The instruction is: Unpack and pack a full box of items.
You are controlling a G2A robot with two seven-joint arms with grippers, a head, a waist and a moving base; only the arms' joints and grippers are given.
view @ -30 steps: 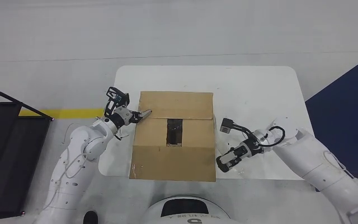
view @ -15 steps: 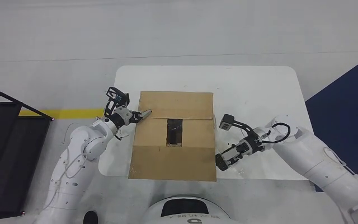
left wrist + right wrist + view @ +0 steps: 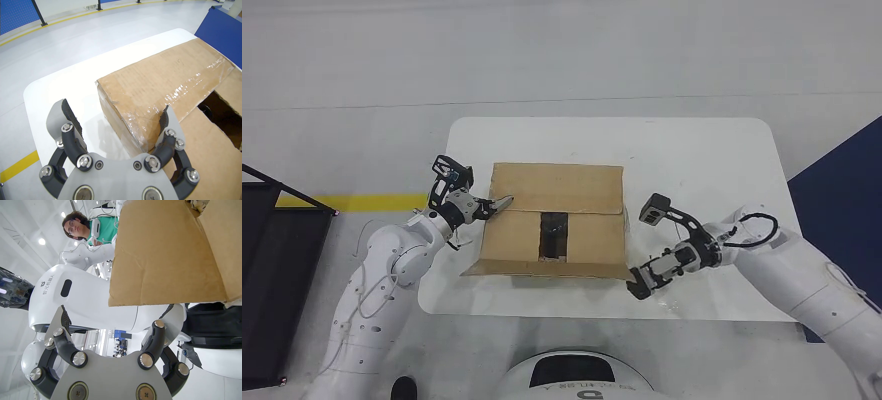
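Note:
A brown cardboard box [image 3: 557, 190] stands in the middle of the white table [image 3: 692, 160]. A dark slot [image 3: 554, 237] gapes between its top flaps, and what lies inside is too dark to tell. My left gripper [image 3: 504, 203] is open at the box's far left corner; the left wrist view shows its fingers astride that taped corner [image 3: 115, 104]. My right gripper [image 3: 639, 287] is open, turned upward under the near right corner of the near flap [image 3: 542, 268], which is raised off its flat position. In the right wrist view the flap's edge [image 3: 160, 256] hangs just past the open gripper [image 3: 116, 308].
The table's right half [image 3: 712, 200] is bare. A black rack [image 3: 267, 250] stands on the floor at the left, past a yellow floor line [image 3: 352, 202]. A blue panel [image 3: 842, 180] sits at the right edge.
My right gripper has moved in under the box's near right corner and pushed the near flap up from lying out flat. The left arm has kept still.

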